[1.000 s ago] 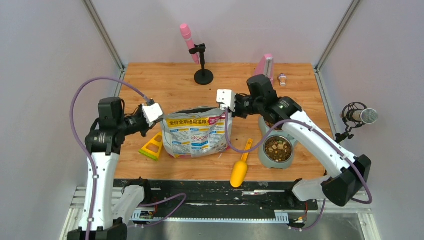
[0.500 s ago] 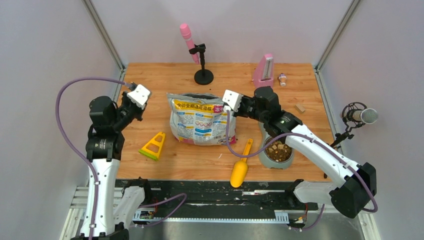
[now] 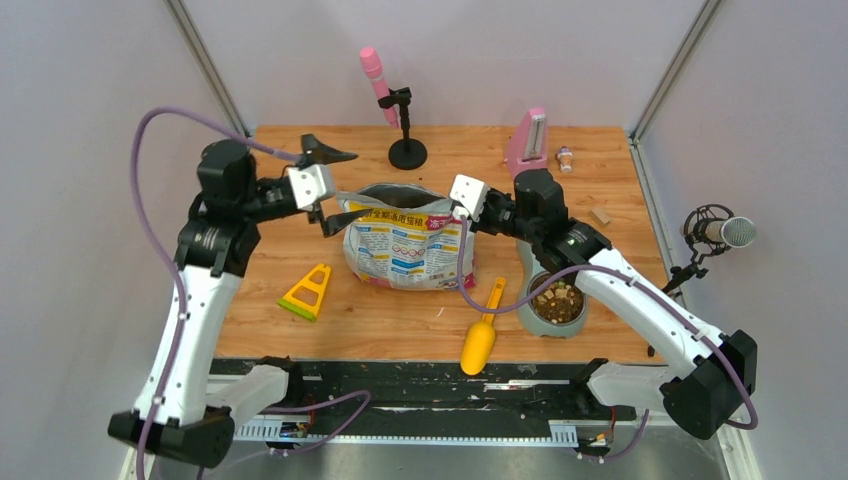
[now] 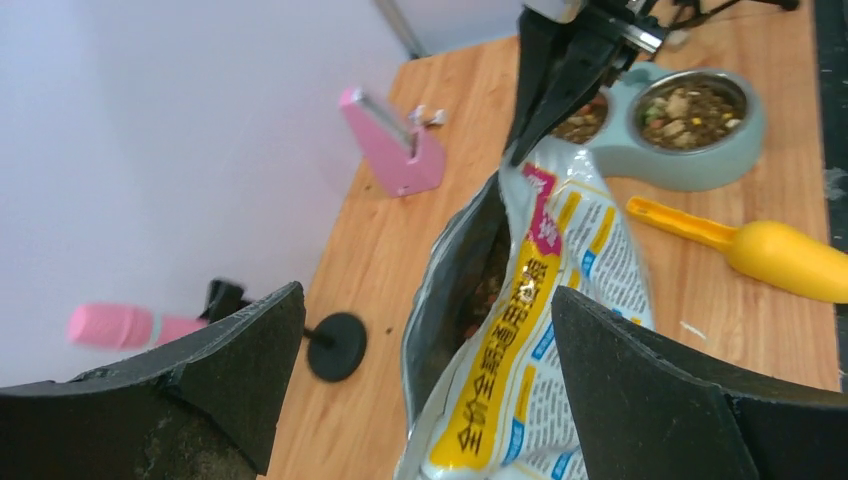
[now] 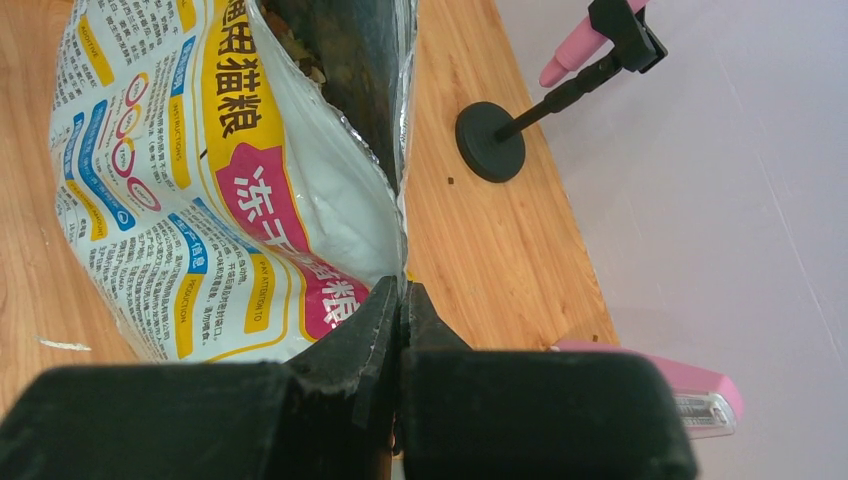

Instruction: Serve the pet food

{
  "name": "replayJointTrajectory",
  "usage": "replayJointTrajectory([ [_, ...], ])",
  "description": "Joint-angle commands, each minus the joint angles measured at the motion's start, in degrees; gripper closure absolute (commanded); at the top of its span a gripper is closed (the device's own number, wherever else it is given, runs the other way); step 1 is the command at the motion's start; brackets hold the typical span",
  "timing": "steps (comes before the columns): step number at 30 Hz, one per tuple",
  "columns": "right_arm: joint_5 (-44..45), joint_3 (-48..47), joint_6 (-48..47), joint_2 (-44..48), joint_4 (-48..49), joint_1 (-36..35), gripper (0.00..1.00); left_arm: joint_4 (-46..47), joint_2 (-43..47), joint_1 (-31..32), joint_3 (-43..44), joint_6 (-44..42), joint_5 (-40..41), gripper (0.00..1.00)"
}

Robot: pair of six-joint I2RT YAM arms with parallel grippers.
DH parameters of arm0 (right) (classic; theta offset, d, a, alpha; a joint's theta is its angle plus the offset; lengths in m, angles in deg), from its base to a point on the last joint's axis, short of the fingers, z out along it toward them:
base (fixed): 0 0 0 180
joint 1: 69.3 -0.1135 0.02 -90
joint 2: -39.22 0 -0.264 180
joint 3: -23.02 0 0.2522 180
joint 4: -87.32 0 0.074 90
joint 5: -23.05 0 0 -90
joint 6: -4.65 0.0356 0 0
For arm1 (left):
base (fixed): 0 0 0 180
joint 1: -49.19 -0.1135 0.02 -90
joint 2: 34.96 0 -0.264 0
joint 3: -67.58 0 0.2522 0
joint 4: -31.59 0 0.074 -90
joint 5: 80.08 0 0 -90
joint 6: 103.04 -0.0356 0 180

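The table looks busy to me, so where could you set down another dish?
Bare wood lies in front of the bag, between the yellow wedge and the scoop. Another patch sits at the back, between the mic stand and the metronome. The right side is crowded: bowl, scoop, and the right end effector pinching the bag.

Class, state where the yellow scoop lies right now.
In the top view, the yellow scoop lies right of centre near the table's front edge, between the food bag and the double bowl.
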Motion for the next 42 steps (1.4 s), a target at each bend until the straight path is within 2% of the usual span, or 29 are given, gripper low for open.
replayJointTrajectory([
  [1,-1.6,-6.8,0.4,1.7,9.4,0.1,1.00,-13.8,-9.9,7.3,7.7,-15.2,-2.8,0.00],
  [3,-1.3,-6.8,0.2,1.2,8.9,0.0,1.00,-21.3,-14.4,10.5,11.9,-21.6,-2.0,0.00],
  [4,-1.2,-6.9,0.2,1.0,8.7,0.0,1.00,-22.6,-17.0,11.3,13.1,-22.1,-2.3,0.00],
  [6,-1.1,-6.8,0.2,0.8,8.4,0.0,1.00,-21.4,-20.4,12.7,15.0,-17.7,-4.6,0.00],
  [9,-2.4,-6.6,0.7,1.1,8.4,0.0,1.00,-13.4,-24.4,14.1,16.5,-5.5,-4.7,0.00],
  [13,-1.9,-6.9,0.7,1.1,8.4,0.0,1.00,-12.2,-29.4,15.6,19.2,-2.1,-2.4,0.00],
  [17,-2.6,-6.4,1.1,1.2,8.6,0.0,1.00,-10.6,-31.8,20.1,19.2,0.3,6.3,0.00],
  [20,-3.3,-5.6,1.3,1.8,9.3,0.0,1.00,-9.1,-33.9,23.6,19.1,3.1,16.3,0.00],
  [25,-3.8,-4.8,1.5,3.1,9.4,0.0,1.00,-6.7,-36.3,25.2,20.2,9.4,26.3,0.00],
  [28,-4.3,-4.0,1.5,4.3,9.5,0.1,1.00,-2.8,-36.5,25.5,19.6,13.9,37.0,0.10],
  [31,-4.5,-3.6,1.5,5.1,9.4,0.0,1.00,0.6,-35.5,25.4,17.7,14.2,44.7,0.19],
  [34,-3.6,-3.2,1.3,5.8,9.4,0.1,1.00,-0.3,-34.6,25.4,16.5,11.4,47.2,0.35],
  [36,-2.2,-3.2,1.1,6.0,9.4,0.4,1.00,-1.9,-32.9,25.3,14.8,7.6,47.0,0.39],
  [39,-1.4,-3.4,1.6,6.0,9.3,1.3,1.00,-5.5,-29.0,25.3,11.7,0.5,45.1,0.39],
  [42,-2.1,-3.4,2.2,6.4,9.2,2.0,1.00,-6.9,-25.9,25.3,7.9,-3.4,46.5,0.40],
])
